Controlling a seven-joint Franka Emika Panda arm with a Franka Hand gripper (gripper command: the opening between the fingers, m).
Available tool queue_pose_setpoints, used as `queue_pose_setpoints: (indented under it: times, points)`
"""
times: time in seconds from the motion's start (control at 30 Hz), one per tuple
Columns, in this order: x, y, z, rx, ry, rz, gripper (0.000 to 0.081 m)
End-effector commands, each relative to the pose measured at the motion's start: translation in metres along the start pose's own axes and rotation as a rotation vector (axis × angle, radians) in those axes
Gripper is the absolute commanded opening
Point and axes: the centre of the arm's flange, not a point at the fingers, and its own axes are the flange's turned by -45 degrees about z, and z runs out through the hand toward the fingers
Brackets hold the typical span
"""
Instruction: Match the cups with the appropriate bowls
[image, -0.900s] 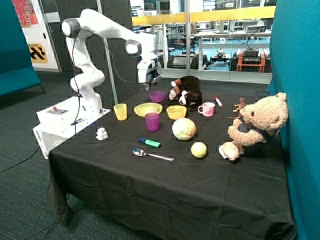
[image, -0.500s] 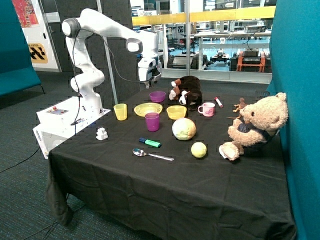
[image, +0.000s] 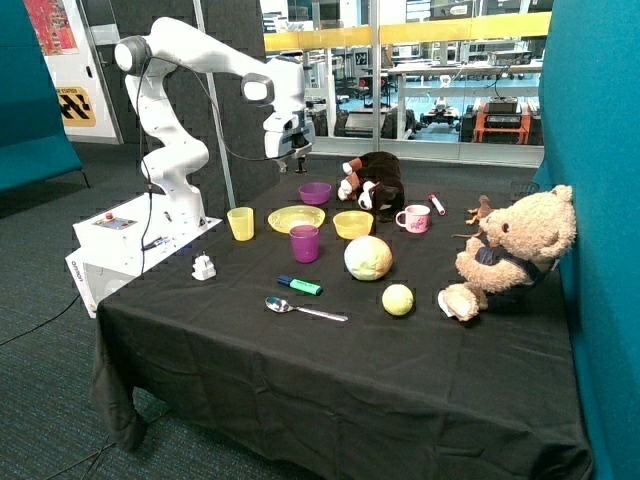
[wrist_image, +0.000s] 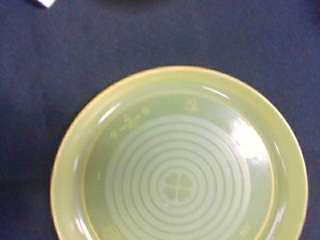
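The translucent yellow plastic tumbler, judged light, stiff and slippery, is best gripped across its rim. The gripper is held above the wide yellow plate; finger state cannot be told.

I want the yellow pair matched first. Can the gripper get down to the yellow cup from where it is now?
Probably yes. The gripper hangs high over the table's far side, carrying nothing visible, and the yellow cup stands alone, open above, with clear cloth separating it from the yellow plate.

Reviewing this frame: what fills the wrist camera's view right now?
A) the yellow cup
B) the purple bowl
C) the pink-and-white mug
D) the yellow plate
D: the wrist view shows the wide, shallow yellow plate with ring pattern, empty; the outside view has the gripper hanging above that part of the table.
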Motion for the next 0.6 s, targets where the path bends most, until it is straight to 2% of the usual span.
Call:
queue_pose_setpoints:
  times: [0.0, 0.57]
  points:
    - [-0.029, 0.026, 0.007, 0.0020, 0.0095, -0.009, 0.0405]
    - [-0.093, 0.107, 0.022, 0.0022, 0.0094, 0.036, 0.0418]
